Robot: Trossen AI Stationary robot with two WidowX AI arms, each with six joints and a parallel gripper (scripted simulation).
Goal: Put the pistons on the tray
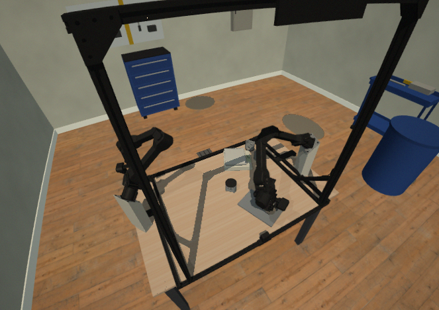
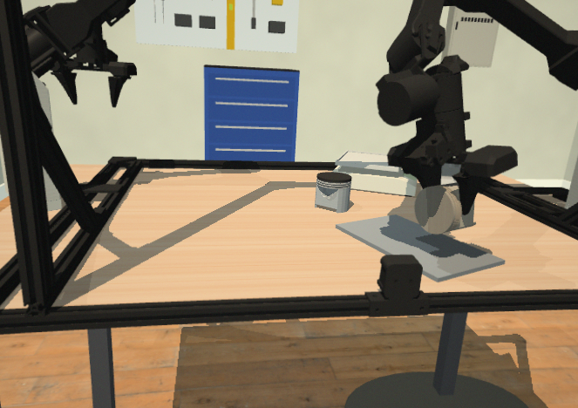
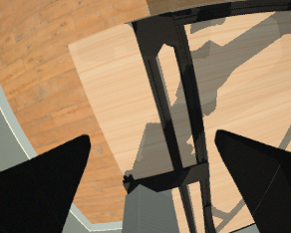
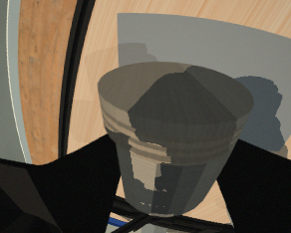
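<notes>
One piston [image 2: 436, 210] [image 4: 174, 115] is gripped in the right gripper [image 1: 271, 209] [image 2: 448, 200] [image 4: 165, 132], its fingers partly open around it, held tilted above the flat steel tray [image 1: 271, 222] [image 2: 443, 269] [image 4: 140, 35]. Another piston [image 1: 230, 185] [image 2: 332, 193] stands crown-up on the bench [image 1: 212, 219] [image 2: 250, 240] [image 3: 110, 90] [image 4: 214, 15], apart. The left gripper [image 2: 95, 104] [image 3: 153, 138] gapes wide, empty.

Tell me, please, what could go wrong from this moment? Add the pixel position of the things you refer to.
The right gripper [image 1: 270, 208] [image 2: 445, 192] [image 4: 165, 132] holds a piston [image 2: 436, 210] [image 4: 175, 95] on its side, with its round crown facing outward; if released so, it might roll off the flat tray [image 1: 254, 208] [image 2: 462, 264] [image 4: 199, 42].

Its weight cannot be seen, so it may be one of the wrong pistons.
</notes>
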